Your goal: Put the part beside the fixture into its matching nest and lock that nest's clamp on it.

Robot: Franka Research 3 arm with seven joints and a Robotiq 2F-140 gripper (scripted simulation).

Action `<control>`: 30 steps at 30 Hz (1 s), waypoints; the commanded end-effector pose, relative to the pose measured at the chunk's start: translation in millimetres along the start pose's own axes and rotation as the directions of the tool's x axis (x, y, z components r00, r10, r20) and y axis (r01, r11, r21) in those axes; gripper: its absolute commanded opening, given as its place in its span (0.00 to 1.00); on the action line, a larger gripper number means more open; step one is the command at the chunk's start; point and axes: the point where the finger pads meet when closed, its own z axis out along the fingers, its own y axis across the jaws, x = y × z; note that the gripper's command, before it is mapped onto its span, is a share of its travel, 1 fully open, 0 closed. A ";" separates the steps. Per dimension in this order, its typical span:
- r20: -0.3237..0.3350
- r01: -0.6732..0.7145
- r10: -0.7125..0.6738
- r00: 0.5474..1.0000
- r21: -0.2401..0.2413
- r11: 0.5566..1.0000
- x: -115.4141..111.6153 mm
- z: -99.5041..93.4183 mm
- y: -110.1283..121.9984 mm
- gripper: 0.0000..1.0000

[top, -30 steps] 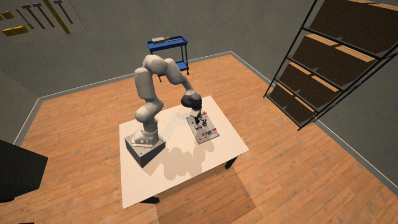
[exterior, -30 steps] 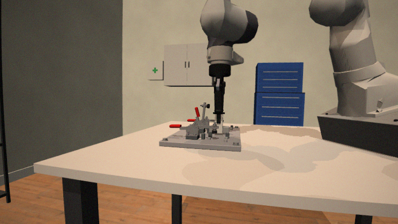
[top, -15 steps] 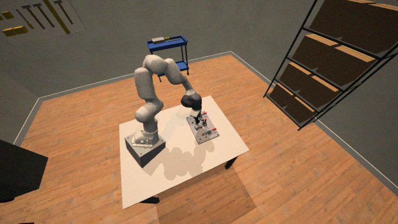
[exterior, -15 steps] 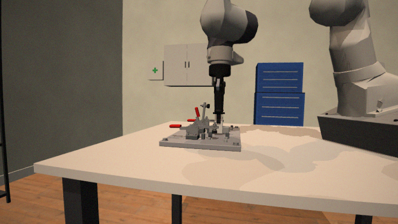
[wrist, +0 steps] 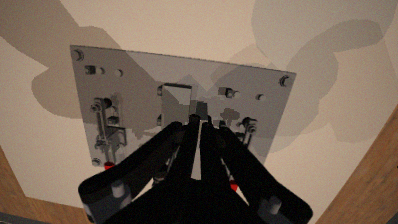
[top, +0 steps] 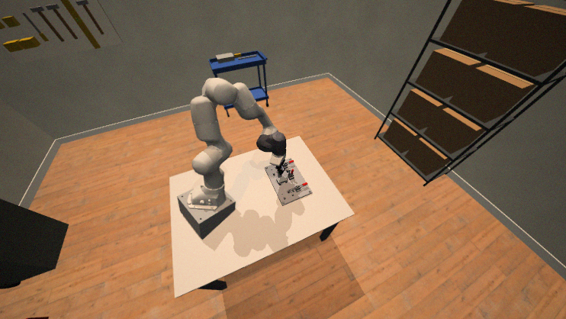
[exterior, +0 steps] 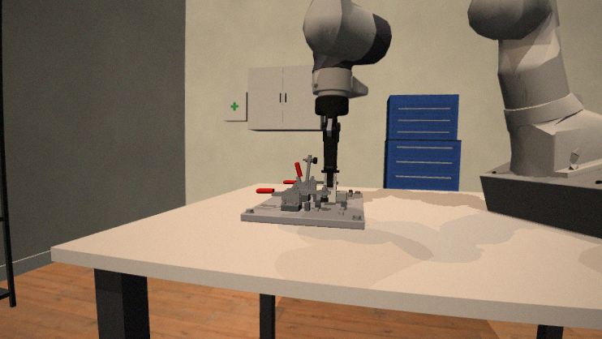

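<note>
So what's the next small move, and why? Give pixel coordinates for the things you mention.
I'd probably lift the tool (top: 280, 172) (exterior: 330, 184) (wrist: 201, 110) straight up. It is shut, low beside the part (top: 281, 181) (exterior: 341, 195) (wrist: 176, 106), which looks close to its side blocks (wrist: 160, 120), though contact can't be confirmed. The middle clamp's bar (exterior: 308, 170) stands upright, so closing that clamp remains.

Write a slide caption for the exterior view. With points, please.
Closed gripper (exterior: 330, 185) lowered over a fixture plate (exterior: 303, 217), one red handle (exterior: 298, 169) raised, two (exterior: 264, 190) (exterior: 289, 182) lying level.
</note>
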 end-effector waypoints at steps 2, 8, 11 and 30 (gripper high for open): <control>0.004 -0.014 0.014 1.000 0.002 1.000 -1.5 -0.6 7.2 0.00; 0.004 -0.014 0.014 1.000 0.002 1.000 -1.5 -3.6 7.5 0.00; 0.004 -0.014 0.014 1.000 0.002 1.000 -1.5 -5.8 7.5 0.00; 0.004 -0.014 0.014 1.000 0.002 1.000 -1.4 -40.6 7.6 0.00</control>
